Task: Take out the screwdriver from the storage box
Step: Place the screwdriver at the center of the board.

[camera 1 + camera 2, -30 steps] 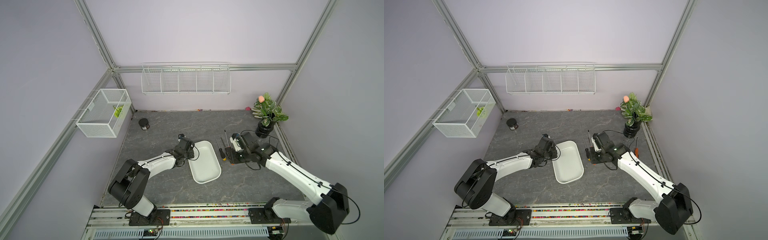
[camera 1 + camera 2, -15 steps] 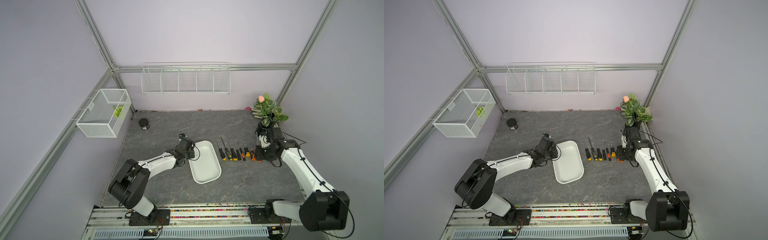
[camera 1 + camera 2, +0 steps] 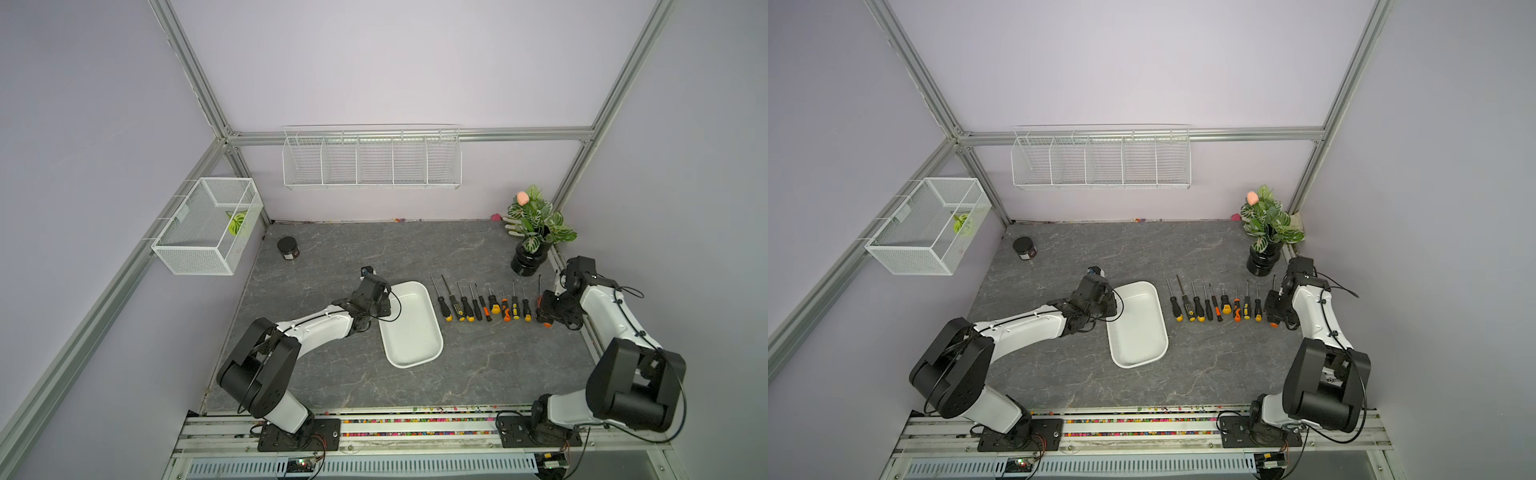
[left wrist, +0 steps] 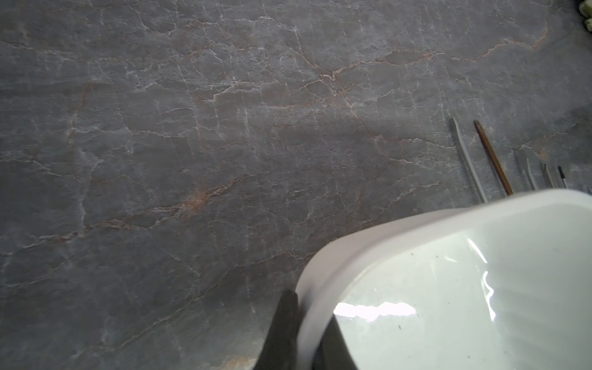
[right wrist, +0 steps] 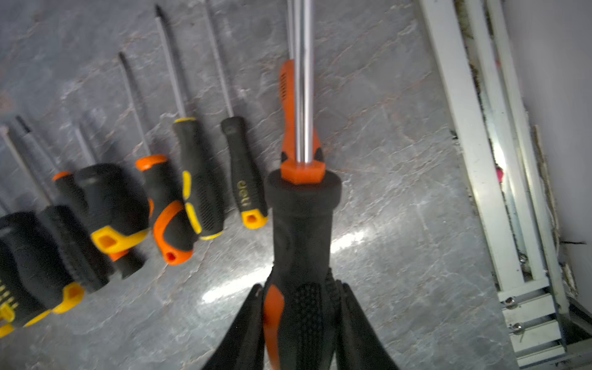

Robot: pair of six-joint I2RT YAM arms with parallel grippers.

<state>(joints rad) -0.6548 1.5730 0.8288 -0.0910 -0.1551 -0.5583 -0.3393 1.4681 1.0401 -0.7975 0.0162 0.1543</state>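
Grey veined tabletop underneath. White storage box, rim pinched between closed left jaws, those mostly cut off in wrist view. Blurred row of screwdrivers beside right jaws. Black-and-orange screwdriver clamped between right jaws, shaft tip cut off, well apart from storage box.

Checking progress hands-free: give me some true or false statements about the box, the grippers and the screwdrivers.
The storage box is empty. True.
The left gripper hangs open, clear of the box. False: it is shut on the box's rim.
The right gripper grips a black and orange screwdriver. True.
The other screwdrivers lie heaped on the left arm's side of the box. False: they lie in a row on the right arm's side.
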